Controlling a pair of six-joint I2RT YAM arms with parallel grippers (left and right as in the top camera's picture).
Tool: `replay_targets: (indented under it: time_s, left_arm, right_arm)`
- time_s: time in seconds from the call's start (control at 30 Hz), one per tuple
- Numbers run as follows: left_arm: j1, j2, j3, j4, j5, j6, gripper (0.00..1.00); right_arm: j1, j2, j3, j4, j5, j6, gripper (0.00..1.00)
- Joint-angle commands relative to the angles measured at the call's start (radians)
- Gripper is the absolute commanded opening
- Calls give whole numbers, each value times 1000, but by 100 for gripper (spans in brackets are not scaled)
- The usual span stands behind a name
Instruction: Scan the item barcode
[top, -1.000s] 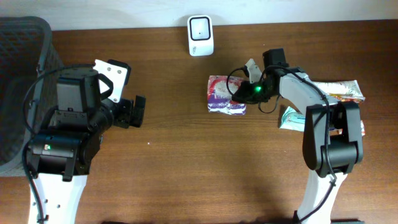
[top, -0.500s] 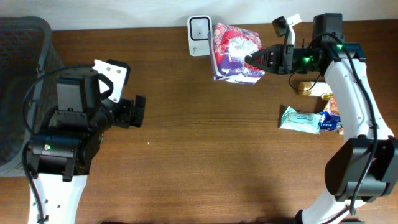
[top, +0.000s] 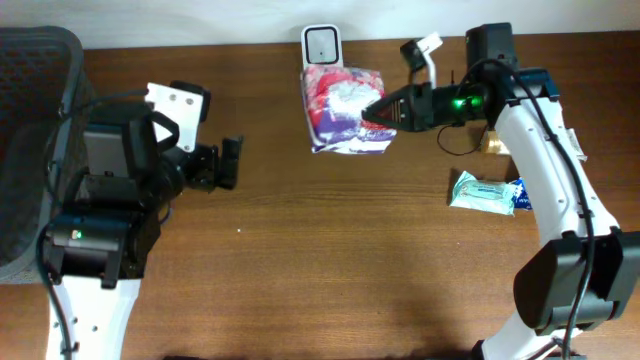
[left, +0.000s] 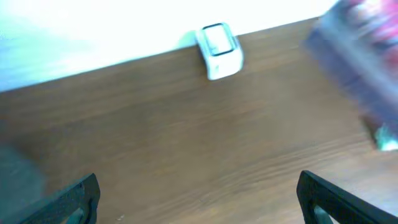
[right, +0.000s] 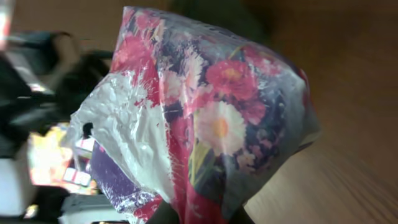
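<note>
now that your right gripper (top: 387, 108), clamped on the floral pack (top: 340, 112), has swung it up beside the scanner (top: 323, 44), scanning's near. left gripper (top: 231, 163) gapes empty.

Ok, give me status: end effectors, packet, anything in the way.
Right end effector shut on floral packet, held close in front of white scanner. Left end effector open, empty. Nothing seen between packet and scanner.
</note>
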Motion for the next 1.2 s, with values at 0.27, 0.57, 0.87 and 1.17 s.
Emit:
replay_targets:
  time_s: [0.27, 0.57, 0.87, 1.17]
  left_arm:
    - [5, 205, 6, 84, 486, -46, 99]
    - [23, 449, 6, 427, 1139, -182, 99]
    - [24, 456, 6, 544, 1139, -266, 92]
    - [28, 473, 6, 536, 1098, -266, 89]
  right_arm:
    - [30, -36, 8, 8, 444, 264, 4]
    - [31, -36, 8, 171, 72, 188, 4]
    - [135, -36, 8, 218, 80, 175, 4]
    - [134, -37, 8, 208, 23, 174, 4]
